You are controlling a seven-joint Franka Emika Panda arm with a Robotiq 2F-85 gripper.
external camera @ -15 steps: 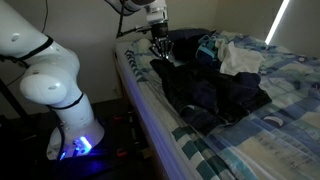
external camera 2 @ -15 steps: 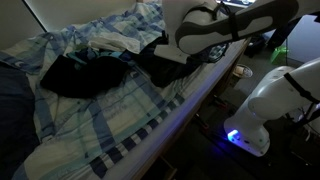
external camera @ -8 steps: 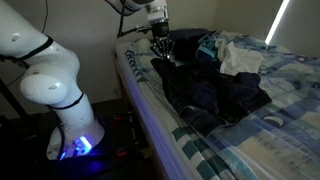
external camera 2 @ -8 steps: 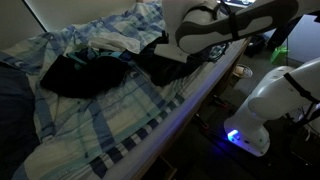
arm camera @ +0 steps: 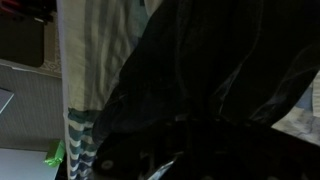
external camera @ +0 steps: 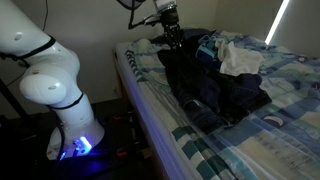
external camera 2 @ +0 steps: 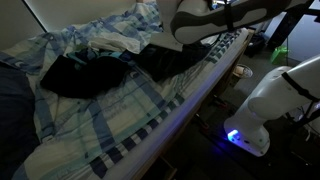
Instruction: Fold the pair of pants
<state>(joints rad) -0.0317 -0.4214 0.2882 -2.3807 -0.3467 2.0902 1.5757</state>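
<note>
Bedding comes biggest: the plaid sheet (external camera: 290, 95), light blue and white, lies soft and wrinkled over the whole bed. The wrist view shows only its striped edge and parts of its top.

Next is the robot arm (external camera: 45, 80), white, round and smooth. In an exterior view the arm (external camera 2: 215, 20) stretches across the top and hides its own pincer.

The pair of pants (external camera: 215, 90) lies on the sheet near the bed's edge. It is a thick, heavy, almost black heap with deep folds. In the wrist view the pair of pants (arm camera: 210, 90) fills about half the picture, so dark that seams are hard to see.

The white cloth (external camera: 240, 60) sits bunched just beside the pants, toward the wall.

The gripper (external camera: 172, 38) hangs over the end of the pants near the wall. It is clenched on the dark fabric, which rises up to it. Its fingers are dark.

1 blue light (external camera: 80, 145) glows low on the robot's base.

Smallest is 1 green scrap (arm camera: 53, 155) down by the floor, too blurry to name.
</note>
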